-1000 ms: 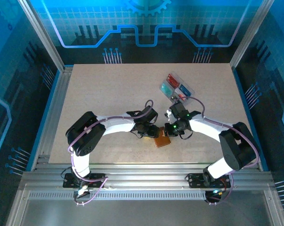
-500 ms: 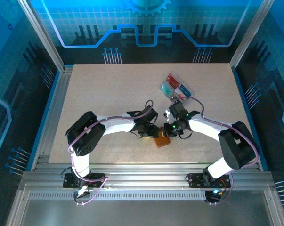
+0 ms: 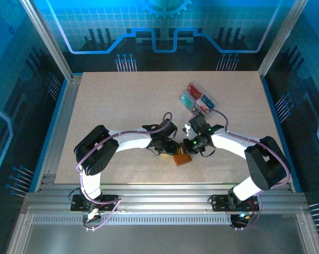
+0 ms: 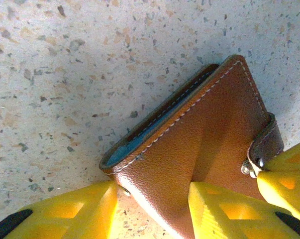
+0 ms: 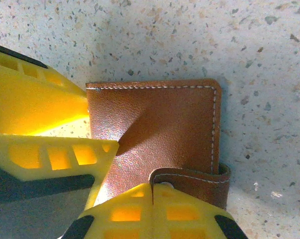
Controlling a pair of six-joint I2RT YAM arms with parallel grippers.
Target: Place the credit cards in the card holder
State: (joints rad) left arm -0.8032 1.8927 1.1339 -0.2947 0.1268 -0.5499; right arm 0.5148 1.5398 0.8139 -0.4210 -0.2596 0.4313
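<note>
The card holder is a brown leather wallet lying folded shut on the table between both arms. In the left wrist view the card holder shows blue lining along its edge. My left gripper is partly open at it, one finger at its corner and the other on its leather face. My right gripper is shut, its tips pressed against the clasp tab at the edge of the card holder. Red, teal and blue credit cards lie farther back, apart from both grippers.
The cards sit in a clear plastic compartment tray behind the right arm. Bare speckled tabletop spreads to the left and back. Metal rails frame the table's sides, and both arm bases stand at the near edge.
</note>
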